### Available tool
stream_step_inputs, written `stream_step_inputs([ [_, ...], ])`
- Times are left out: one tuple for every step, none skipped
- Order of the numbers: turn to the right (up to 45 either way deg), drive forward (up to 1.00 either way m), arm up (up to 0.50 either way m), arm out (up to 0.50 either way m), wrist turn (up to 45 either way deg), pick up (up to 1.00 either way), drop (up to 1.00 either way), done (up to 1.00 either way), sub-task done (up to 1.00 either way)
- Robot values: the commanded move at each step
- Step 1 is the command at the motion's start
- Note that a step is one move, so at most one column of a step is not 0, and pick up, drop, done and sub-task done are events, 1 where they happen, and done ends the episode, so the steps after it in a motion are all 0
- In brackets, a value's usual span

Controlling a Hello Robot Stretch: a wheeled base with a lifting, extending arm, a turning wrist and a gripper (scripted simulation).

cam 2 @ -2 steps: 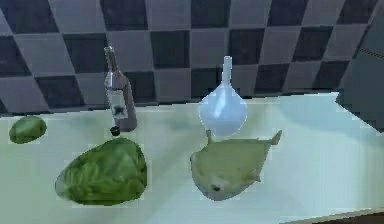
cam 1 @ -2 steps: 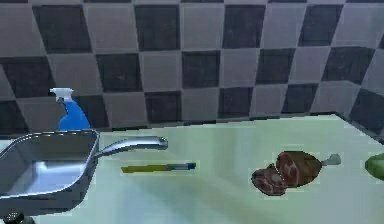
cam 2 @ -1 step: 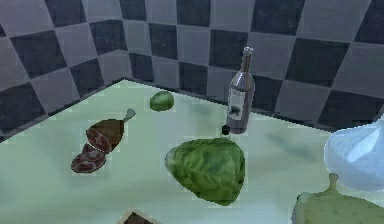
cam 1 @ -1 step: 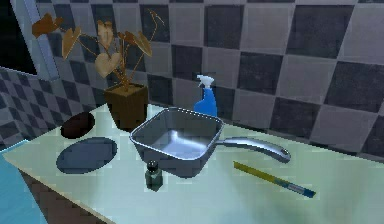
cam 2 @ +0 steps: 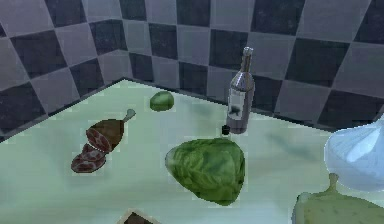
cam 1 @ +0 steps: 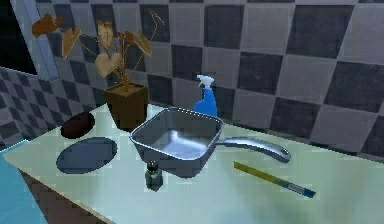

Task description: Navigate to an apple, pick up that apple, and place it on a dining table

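A small green rounded thing [cam 2: 161,100], possibly an apple, lies on the pale green counter [cam 2: 60,195] near the checkered wall corner in the arm side view. A large leafy green lettuce head [cam 2: 206,168] sits nearer, toward the middle. In the forward view the same kind of pale counter [cam 1: 330,205] carries a square metal pan [cam 1: 178,140] with a long handle.
The arm side view has a tall grey bottle [cam 2: 239,92], a brown-red lumpy item [cam 2: 100,143] and a pale rounded object [cam 2: 360,150] at the right edge. The forward view has a potted plant [cam 1: 127,100], a blue spray bottle [cam 1: 207,98], a dark plate [cam 1: 87,154], a small shaker [cam 1: 154,176] and a yellow-blue stick [cam 1: 272,178].
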Motion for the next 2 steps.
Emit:
stream_step_inputs([
  [0.0,0.00,0.38,0.00,0.0,0.00,0.00,0.00,0.00],
  [0.0,0.00,0.00,0.46,0.0,0.00,0.00,0.00,0.00],
])
